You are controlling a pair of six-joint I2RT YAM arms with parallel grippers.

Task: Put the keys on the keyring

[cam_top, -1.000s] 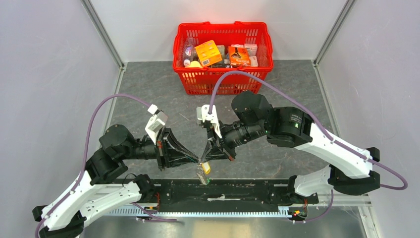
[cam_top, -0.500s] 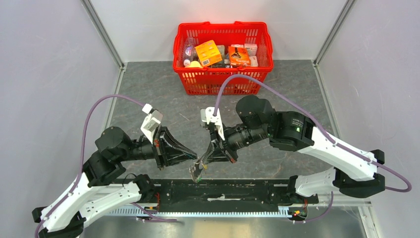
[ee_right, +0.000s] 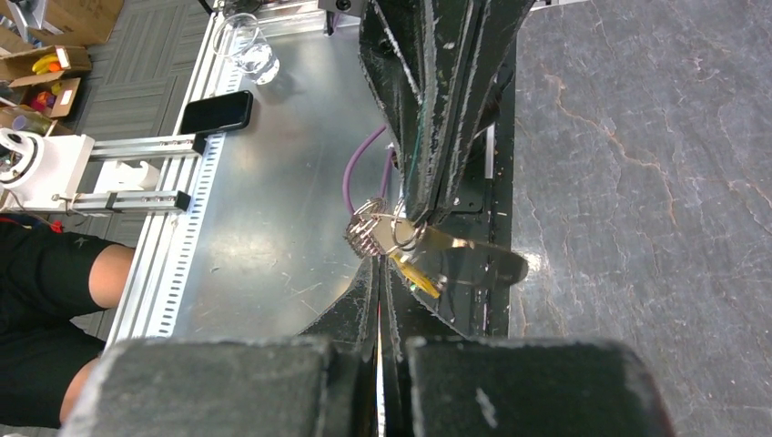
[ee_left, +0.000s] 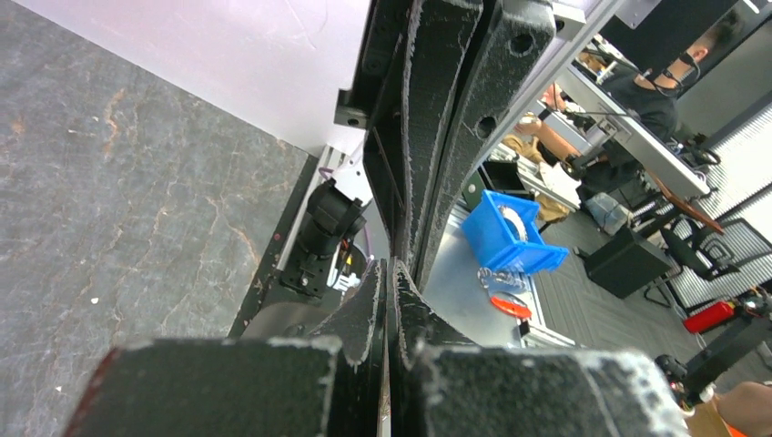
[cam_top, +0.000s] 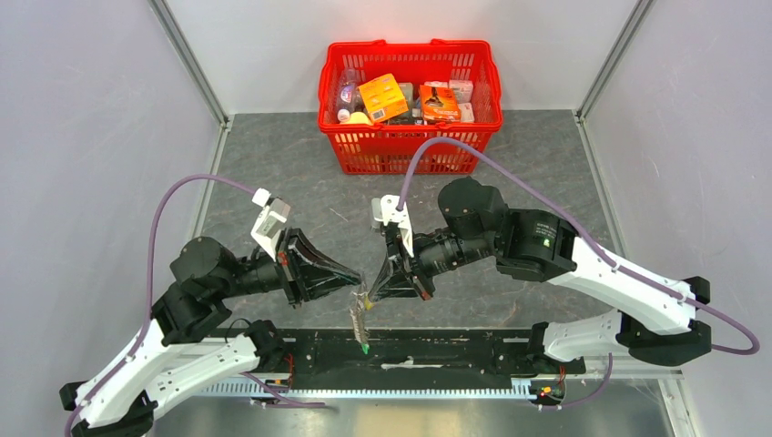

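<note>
The keyring (ee_right: 366, 235) is a grey wire loop with a coiled stretch, held in the air between both grippers. My right gripper (ee_right: 379, 266) is shut, with the coil right at its tips. My left gripper (ee_right: 421, 217) is shut and meets the loop from the other side. The yellow key (ee_right: 416, 274) is at my right gripper's tips. In the top view the keyring (cam_top: 359, 314) dangles below my left gripper (cam_top: 359, 283) and right gripper (cam_top: 370, 294), with the green key (cam_top: 364, 348) at its lower end. In the left wrist view my left gripper (ee_left: 390, 269) is shut, and the ring is hidden.
A red basket (cam_top: 332, 137) full of packets stands at the back of the grey table. The black mounting rail (cam_top: 455, 350) runs along the near edge under the grippers. A shiny metal plate (ee_right: 264, 228) lies beyond the rail.
My left gripper has shifted a little away from the near edge. The ring and keys now hang lower beneath the tips, with the green key showing over the black rail.
</note>
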